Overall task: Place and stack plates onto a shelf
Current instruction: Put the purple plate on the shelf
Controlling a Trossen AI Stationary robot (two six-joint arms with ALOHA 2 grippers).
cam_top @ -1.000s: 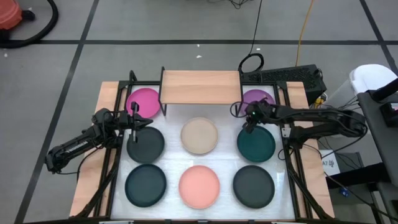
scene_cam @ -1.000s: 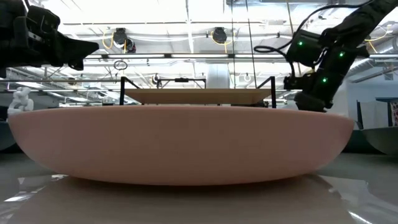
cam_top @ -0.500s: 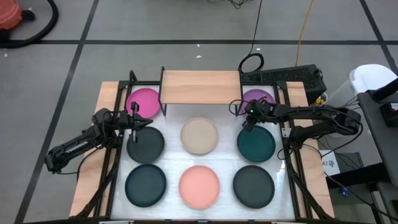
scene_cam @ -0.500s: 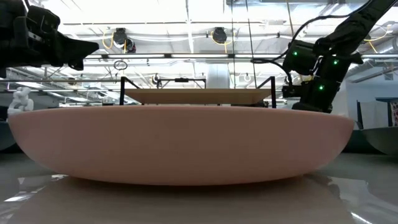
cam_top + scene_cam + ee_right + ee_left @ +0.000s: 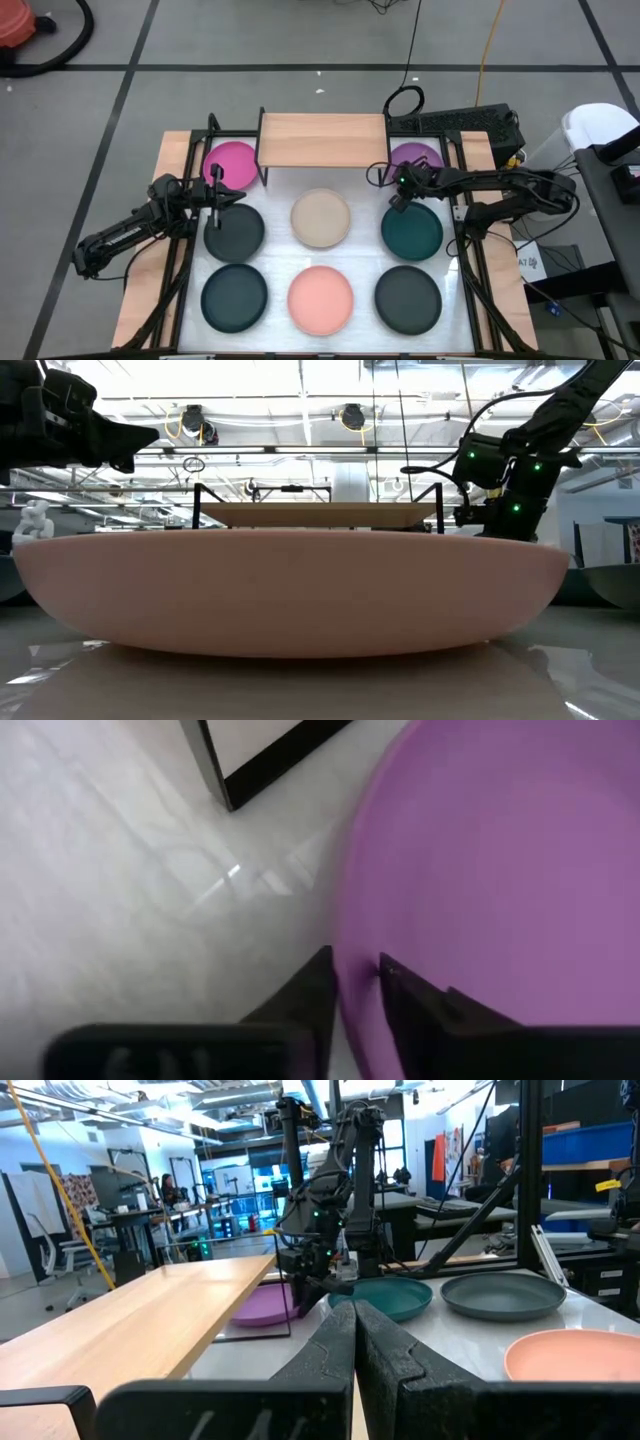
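Eight plates rest flat on the white tabletop: magenta (image 5: 234,162), purple (image 5: 415,158), beige (image 5: 321,218), teal (image 5: 411,230), salmon (image 5: 321,298) and three dark grey ones (image 5: 234,230) (image 5: 234,296) (image 5: 408,298). The light-wood shelf (image 5: 323,138) stands on black legs at the far edge, between magenta and purple. My right gripper (image 5: 399,196) is down at the purple plate's near-left rim, nearly shut with the rim between its fingers (image 5: 355,965). My left gripper (image 5: 232,195) hovers shut and holds nothing (image 5: 353,1320), over the far edge of the far-left dark grey plate. My right gripper pinches the purple plate's rim (image 5: 352,945) on the side toward the shelf leg. One finger (image 5: 318,982) is outside the rim and one (image 5: 405,995) is inside the dish. The fingers come from above, slanting down. The plate lies flat on the tabletop.
The shelf's black leg (image 5: 212,770) stands close beside the purple plate's rim. The teal plate lies just on the near side of my right gripper. Black frame posts run along both table sides. In the low view the salmon plate (image 5: 300,590) blocks most of the table.
My right gripper has shifted slightly toward the table's left and sunk a little toward the purple plate's rim. No plate has moved.
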